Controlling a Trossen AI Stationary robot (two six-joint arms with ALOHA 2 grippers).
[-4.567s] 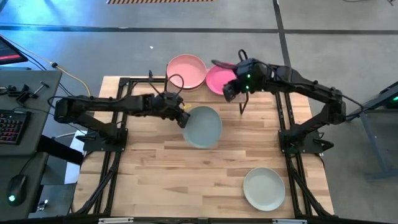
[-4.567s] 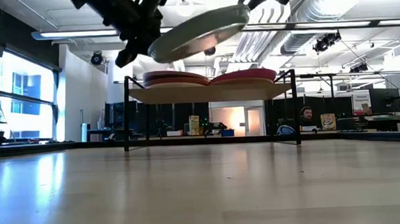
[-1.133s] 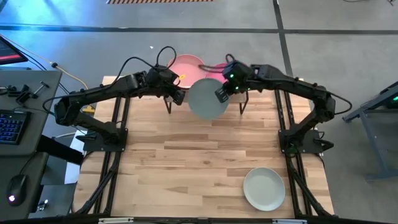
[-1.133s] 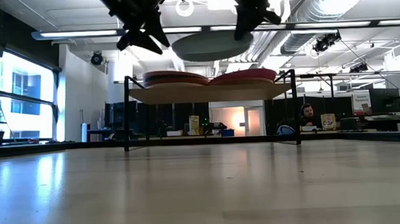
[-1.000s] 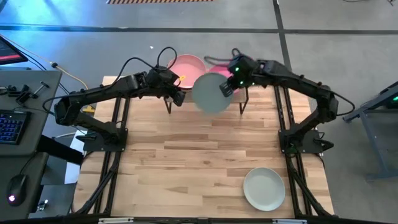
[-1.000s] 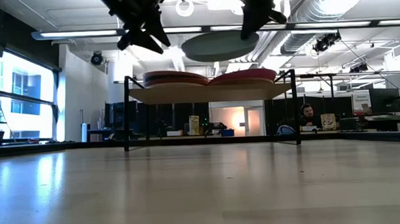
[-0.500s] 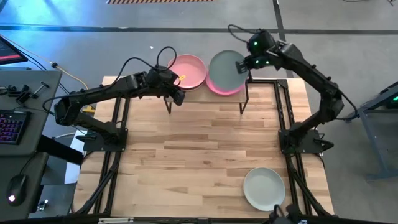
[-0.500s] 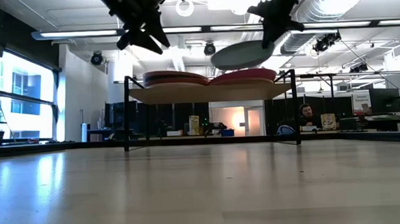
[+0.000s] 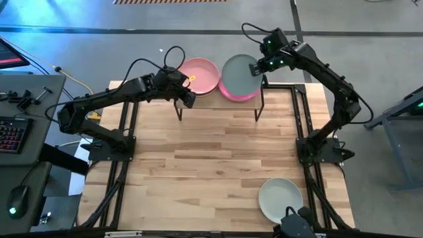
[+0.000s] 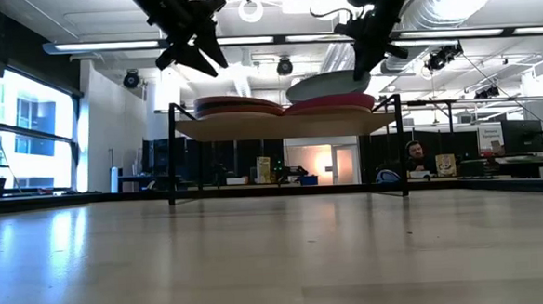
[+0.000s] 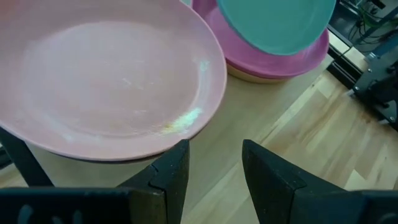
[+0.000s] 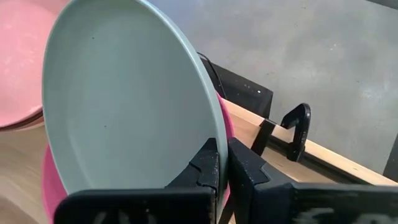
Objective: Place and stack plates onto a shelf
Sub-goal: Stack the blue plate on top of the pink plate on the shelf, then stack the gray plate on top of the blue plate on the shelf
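The shelf stands at the table's far edge on thin black legs. It carries a pink plate stack on its left and a magenta plate stack on its right. My right gripper is shut on a pale teal plate, which hovers tilted just over the magenta stack. My left gripper is open and waits at the near edge of the pink plate, touching nothing. An off-white plate lies flat on the table near its near right corner. My right gripper pinches the teal plate's rim on the side toward the table's right, one finger on the upper face and one under it. The fingers slant down from the right. The plate tilts, its held side higher, its low edge close over the magenta stack; whether they touch cannot be told.
The wooden tabletop between the shelf and the off-white plate is bare. Black arm frames run along both table sides. A dark shape shows at the near edge beside the off-white plate. A clamp sits at the far edge.
My right gripper has taken the teal plate from my left gripper and carried it toward the far edge and the right, over the magenta stack, and lowered it close to that stack. The plate now tilts with its held side up. A dark shape has appeared at the near edge.
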